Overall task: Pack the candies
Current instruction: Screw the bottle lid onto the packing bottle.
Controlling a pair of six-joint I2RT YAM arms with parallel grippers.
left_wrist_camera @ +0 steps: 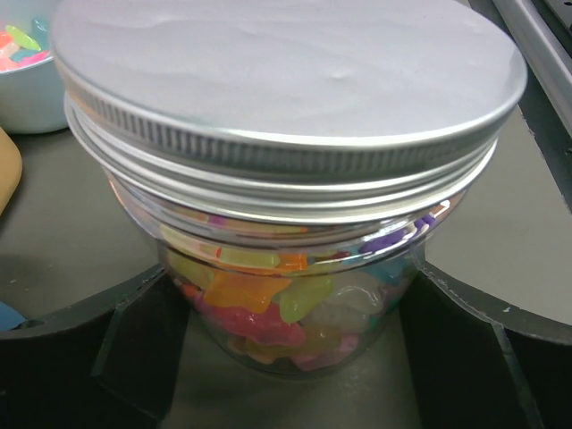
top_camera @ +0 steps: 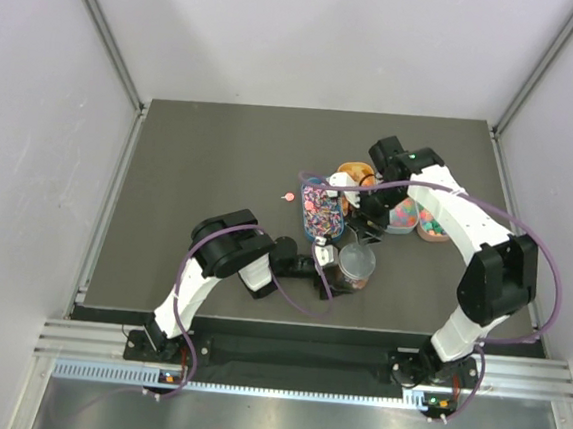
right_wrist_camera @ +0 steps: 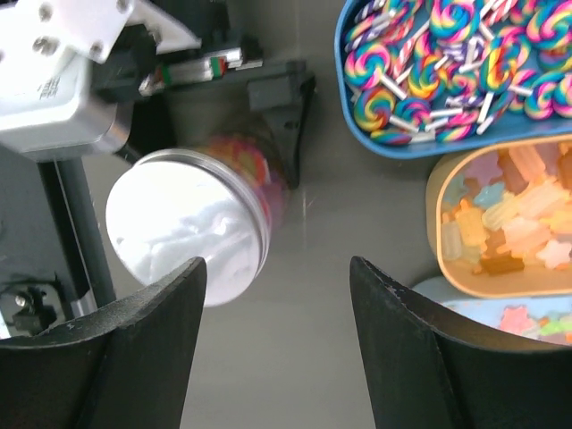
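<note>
A clear round jar point(left_wrist_camera: 286, 295) with a silver screw lid point(left_wrist_camera: 286, 80) stands on the table, filled with mixed-colour gummy candies point(left_wrist_camera: 259, 304). My left gripper point(left_wrist_camera: 286, 357) is closed on the jar's lower sides, one black finger point(left_wrist_camera: 134, 349) at each side. In the top view the jar point(top_camera: 357, 264) sits at centre front. My right gripper point(right_wrist_camera: 277, 304) hovers open just beside the lidded jar point(right_wrist_camera: 183, 228), with only bare table between its fingers. More candies point(right_wrist_camera: 514, 214) lie in the orange tray point(right_wrist_camera: 435, 206).
A blue oval tray point(right_wrist_camera: 357, 125) of swirl lollipops sits behind the jar, next to the orange tray. Two more trays of sweets point(top_camera: 403, 217) point(top_camera: 431, 225) lie to the right. A single pink sweet point(top_camera: 288, 196) lies loose on the table. A pale bowl point(left_wrist_camera: 27, 89) is near the jar.
</note>
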